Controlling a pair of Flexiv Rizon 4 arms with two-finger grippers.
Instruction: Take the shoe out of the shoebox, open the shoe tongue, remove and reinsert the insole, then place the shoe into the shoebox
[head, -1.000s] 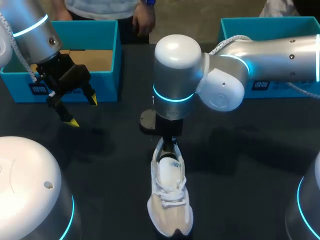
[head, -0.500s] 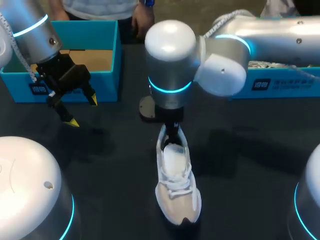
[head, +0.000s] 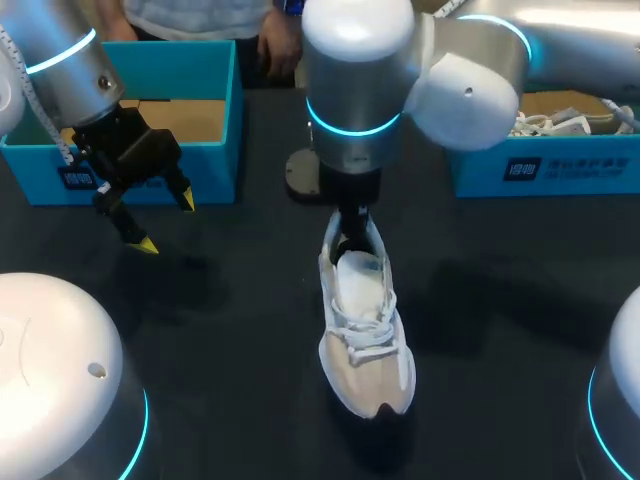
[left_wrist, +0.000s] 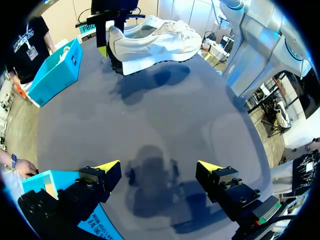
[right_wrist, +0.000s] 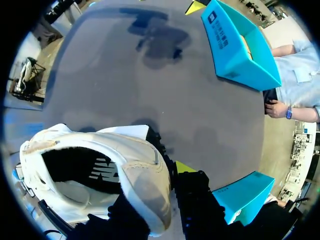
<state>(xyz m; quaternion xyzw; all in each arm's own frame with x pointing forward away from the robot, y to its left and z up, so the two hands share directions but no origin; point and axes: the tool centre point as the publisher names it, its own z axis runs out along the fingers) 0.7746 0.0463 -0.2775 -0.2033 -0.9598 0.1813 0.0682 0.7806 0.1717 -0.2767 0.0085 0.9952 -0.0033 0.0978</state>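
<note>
A white and beige lace-up shoe (head: 365, 330) hangs above the dark table, toe pointing toward me. My right gripper (head: 350, 235) is shut on the shoe's heel collar. In the right wrist view one finger sits inside the shoe (right_wrist: 100, 160) and the other, yellow-tipped, outside, so the right gripper (right_wrist: 165, 172) pinches the heel wall. My left gripper (head: 167, 224) hovers open and empty over the table in front of the left blue shoebox (head: 215, 110). The left wrist view shows the left gripper (left_wrist: 159, 167) spread wide over bare table, with the shoe (left_wrist: 155, 42) far ahead.
The left blue shoebox shows only its brown cardboard floor. A second blue box (head: 540, 165) at the back right holds something pale with laces (head: 560, 120). A grey round disc (head: 300, 175) is fixed to my right wrist. My arms' white bases (head: 60, 380) fill the near corners.
My right arm has risen and shifted right, carrying the shoe with it, and now no longer hides the right box's inside. The left arm has stayed still.
</note>
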